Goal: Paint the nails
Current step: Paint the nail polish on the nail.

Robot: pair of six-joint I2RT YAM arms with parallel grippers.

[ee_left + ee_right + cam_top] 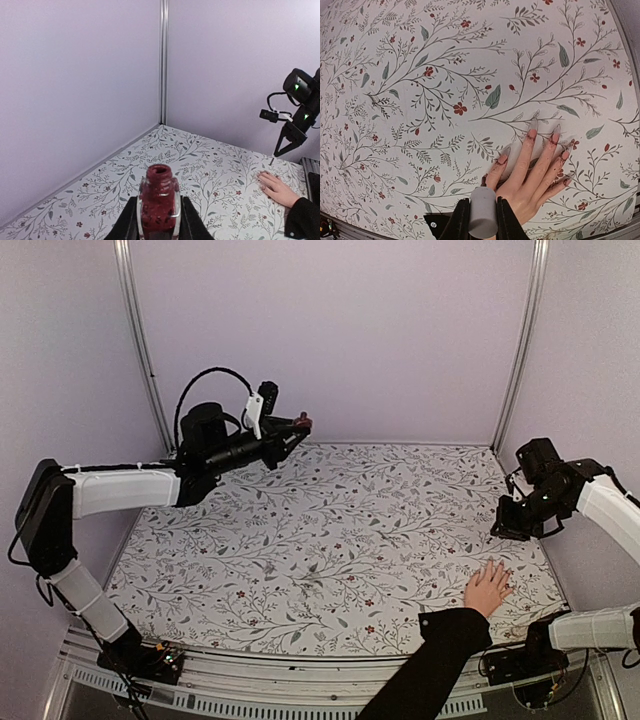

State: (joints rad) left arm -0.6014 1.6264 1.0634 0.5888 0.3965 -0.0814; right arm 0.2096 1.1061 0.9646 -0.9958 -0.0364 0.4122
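A light-skinned hand (488,590) in a black sleeve (430,660) lies flat at the table's front right, fingers spread. In the right wrist view its long nails (533,123) look pale grey, with dark-red smears on the fingers (530,145) near the cuticles. My right gripper (510,525) is shut on the grey-white brush cap (483,212) and hovers above the hand (535,172); from the left wrist view its brush tip (271,161) hangs just beyond the fingertips. My left gripper (300,424) is shut on the open dark-red polish bottle (160,200), held high at the back left.
The floral tablecloth (330,540) covers the table. Purple walls with metal corner posts (140,340) close it in at the back and sides. The right arm's cable and base (520,665) sit by the sleeve at the near edge.
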